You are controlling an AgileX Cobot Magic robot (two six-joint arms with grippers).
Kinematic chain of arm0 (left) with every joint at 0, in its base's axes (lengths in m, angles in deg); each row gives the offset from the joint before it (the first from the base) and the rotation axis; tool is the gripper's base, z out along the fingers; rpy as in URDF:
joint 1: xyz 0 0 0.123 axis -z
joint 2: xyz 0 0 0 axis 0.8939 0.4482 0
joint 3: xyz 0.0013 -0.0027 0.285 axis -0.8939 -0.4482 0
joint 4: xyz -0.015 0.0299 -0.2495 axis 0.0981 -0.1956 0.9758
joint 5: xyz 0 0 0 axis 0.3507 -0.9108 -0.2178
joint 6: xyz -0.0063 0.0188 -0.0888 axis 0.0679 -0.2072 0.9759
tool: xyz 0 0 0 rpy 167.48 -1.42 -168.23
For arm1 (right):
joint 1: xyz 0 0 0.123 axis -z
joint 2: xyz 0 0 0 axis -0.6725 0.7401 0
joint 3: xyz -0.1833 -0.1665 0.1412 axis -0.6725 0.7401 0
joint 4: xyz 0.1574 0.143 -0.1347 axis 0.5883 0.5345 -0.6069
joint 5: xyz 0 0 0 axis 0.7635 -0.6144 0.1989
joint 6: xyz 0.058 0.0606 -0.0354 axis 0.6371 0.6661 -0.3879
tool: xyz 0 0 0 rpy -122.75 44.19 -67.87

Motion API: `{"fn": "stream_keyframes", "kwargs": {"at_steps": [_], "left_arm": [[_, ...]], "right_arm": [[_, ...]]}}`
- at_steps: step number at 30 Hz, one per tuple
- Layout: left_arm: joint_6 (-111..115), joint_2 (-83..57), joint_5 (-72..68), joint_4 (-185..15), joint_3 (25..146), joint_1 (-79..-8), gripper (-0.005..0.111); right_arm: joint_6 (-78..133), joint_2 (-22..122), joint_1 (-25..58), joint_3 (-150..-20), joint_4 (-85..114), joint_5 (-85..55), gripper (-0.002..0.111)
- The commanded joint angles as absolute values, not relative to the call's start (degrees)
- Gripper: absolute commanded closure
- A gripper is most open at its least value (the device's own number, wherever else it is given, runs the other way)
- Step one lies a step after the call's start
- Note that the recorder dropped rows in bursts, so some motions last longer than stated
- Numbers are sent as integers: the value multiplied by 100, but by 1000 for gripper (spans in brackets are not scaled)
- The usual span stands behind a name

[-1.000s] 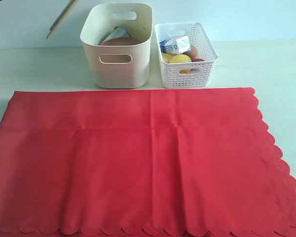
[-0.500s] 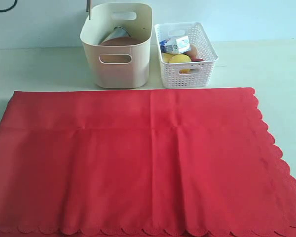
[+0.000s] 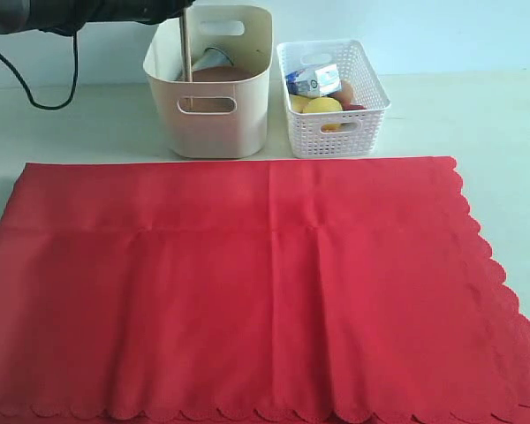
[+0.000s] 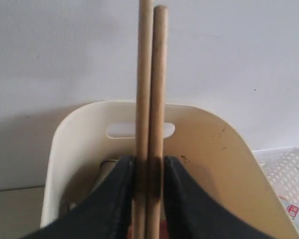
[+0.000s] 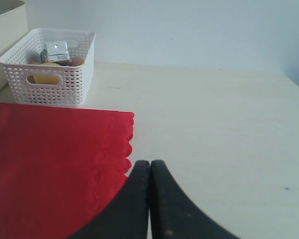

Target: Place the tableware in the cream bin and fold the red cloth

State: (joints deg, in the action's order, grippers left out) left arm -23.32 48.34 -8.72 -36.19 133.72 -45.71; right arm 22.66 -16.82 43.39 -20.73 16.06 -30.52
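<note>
Red cloth (image 3: 247,283): lying flat and unfolded across the desk's near edge, awaiting folding
Right gripper (image 5: 150,168): hovering clenched and empty beside the cloth's scalloped edge, apparently idling
Left gripper (image 4: 148,167): pinching two chopsticks (image 4: 152,74) upright, likely so they drop in lengthwise
Cream bin (image 3: 214,132): standing at the desk's far edge, the chopsticks dipping inside its rim

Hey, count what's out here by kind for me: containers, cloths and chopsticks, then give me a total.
containers: 2, the cream bin and the white basket
cloths: 1, the red cloth
chopsticks: 2
total: 5
</note>
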Motion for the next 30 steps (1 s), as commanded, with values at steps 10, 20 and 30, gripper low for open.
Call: {"fn": "stream_keyframes", "kwargs": {"at_steps": [10, 20, 30], "left_arm": [[-2806, 4287, -2383, -3852, 13714, -4683, 46], [-1940, 3777, -4862, -4318, 13714, -5476, 46], [-1322, 3132, -6447, -4787, 13506, -6114, 56]], "right_arm": [[2258, -1704, 4362, -2046, 1601, -3023, 108], [2258, -1704, 4362, -2046, 1601, -3023, 108], [2258, -1704, 4362, -2046, 1601, -3023, 108]]}}
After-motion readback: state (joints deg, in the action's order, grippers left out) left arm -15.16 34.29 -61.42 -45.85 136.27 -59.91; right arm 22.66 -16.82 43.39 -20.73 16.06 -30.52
